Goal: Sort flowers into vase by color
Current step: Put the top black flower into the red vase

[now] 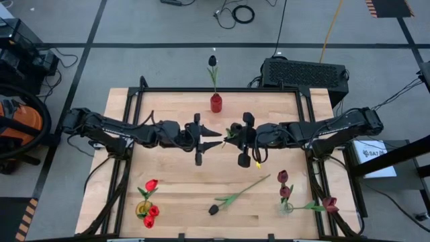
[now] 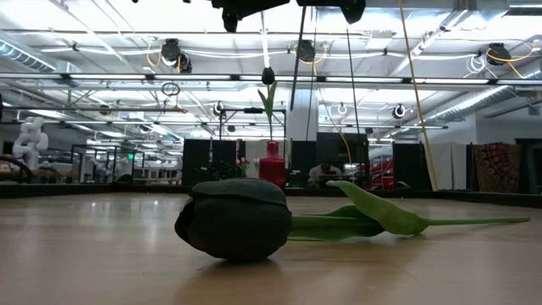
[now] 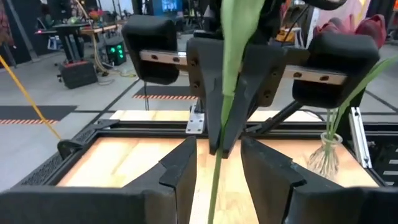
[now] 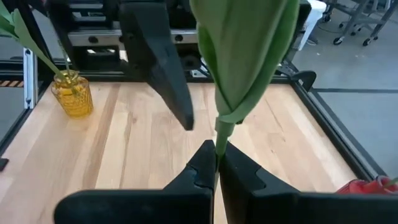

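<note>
Both grippers meet above the table's middle. My right gripper (image 4: 216, 168) is shut on a tulip's thin green stem. Its long leaf (image 4: 249, 56) rises above the fingers and its dark head shows above the leaf. My left gripper (image 3: 217, 180) faces it, open, one finger on each side of the same stem (image 3: 213, 186) without touching. A red vase (image 1: 216, 103) at the far edge holds a black tulip (image 1: 212, 60). A yellow vase (image 1: 143, 209) holds red tulips, and a clear vase (image 1: 287, 205) holds maroon ones. Another black tulip (image 1: 213, 210) lies on its side on the table. My right gripper pinches the stem (image 4: 216, 154) just below the leaf's base, between its two fingers. The fingers come level from the table's right and lie across the stem. The flower stands upright and clear of the table, its leaf above the fingers and its stem (image 3: 211, 199) running on below them.
A maroon tulip (image 1: 329, 204) leans out of the clear vase at the table's near right corner. The lying black tulip's stem (image 1: 252, 185) slants toward the right. A black frame (image 1: 131, 101) borders the wooden top. A dark box (image 1: 304, 72) sits beyond the far right edge.
</note>
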You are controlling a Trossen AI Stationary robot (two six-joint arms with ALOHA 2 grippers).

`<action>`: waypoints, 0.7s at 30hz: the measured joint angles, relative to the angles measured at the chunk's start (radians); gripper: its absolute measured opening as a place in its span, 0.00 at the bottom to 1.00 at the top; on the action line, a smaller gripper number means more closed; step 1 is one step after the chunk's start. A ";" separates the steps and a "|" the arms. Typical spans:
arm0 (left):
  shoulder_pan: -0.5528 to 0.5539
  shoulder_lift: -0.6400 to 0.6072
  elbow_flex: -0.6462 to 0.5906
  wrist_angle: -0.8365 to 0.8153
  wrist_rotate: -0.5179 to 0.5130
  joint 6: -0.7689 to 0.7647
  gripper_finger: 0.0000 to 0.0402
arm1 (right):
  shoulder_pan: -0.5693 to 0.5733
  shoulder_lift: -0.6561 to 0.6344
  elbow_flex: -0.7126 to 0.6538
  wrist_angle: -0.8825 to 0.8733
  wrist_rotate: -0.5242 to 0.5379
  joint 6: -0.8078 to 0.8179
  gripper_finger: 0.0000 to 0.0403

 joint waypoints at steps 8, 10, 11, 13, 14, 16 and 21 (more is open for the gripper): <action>0.000 0.059 -0.001 0.148 -0.050 0.023 0.33 | -0.006 0.000 0.000 -0.006 0.000 0.025 0.01; 0.000 0.061 0.001 0.172 -0.043 0.025 0.33 | -0.006 0.000 0.000 -0.008 0.000 0.024 0.01; -0.001 0.061 0.001 0.174 -0.042 0.026 0.33 | -0.007 0.000 0.000 -0.007 0.000 0.024 0.01; -0.001 0.063 0.001 0.175 -0.039 0.026 0.33 | -0.011 0.000 0.000 -0.007 0.000 0.023 0.01; 0.000 0.063 0.001 0.179 -0.039 0.027 0.33 | -0.013 0.001 0.000 -0.008 0.000 0.024 0.01; 0.000 0.063 0.001 0.184 -0.038 0.031 0.33 | -0.018 0.007 0.001 -0.008 0.000 0.024 0.00; -0.001 0.087 0.001 0.208 0.003 0.034 0.33 | -0.029 0.021 0.001 -0.011 -0.001 0.024 0.00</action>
